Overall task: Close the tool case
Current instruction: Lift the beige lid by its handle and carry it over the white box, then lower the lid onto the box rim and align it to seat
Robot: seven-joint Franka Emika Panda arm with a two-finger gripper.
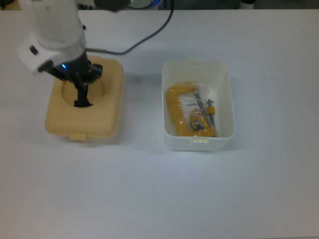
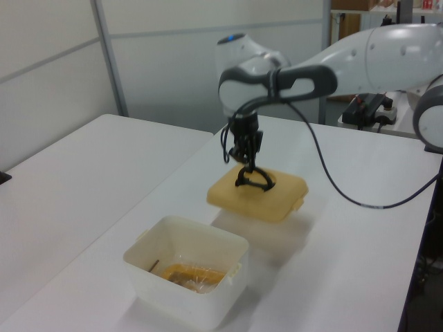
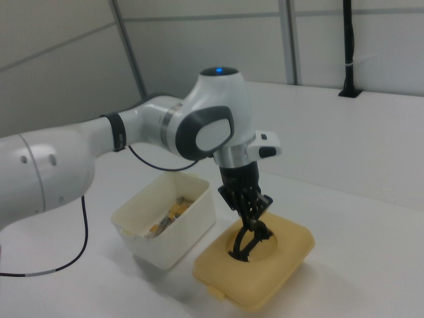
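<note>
At the top view's left, the tan lid [image 1: 84,102] is held clear of the white table [image 1: 159,194], its shadow visible beneath it in the left view. The gripper [image 1: 81,94] is seen with its fingers [image 3: 250,215] clenched on the black handle [image 1: 82,103] in the lid's round recess. To the top view's right, well apart from the lid, the open white tub [image 1: 198,142] is seen resting on the table, with a yellow clamp [image 1: 179,107] and small bagged parts [image 1: 202,117] inside.
</note>
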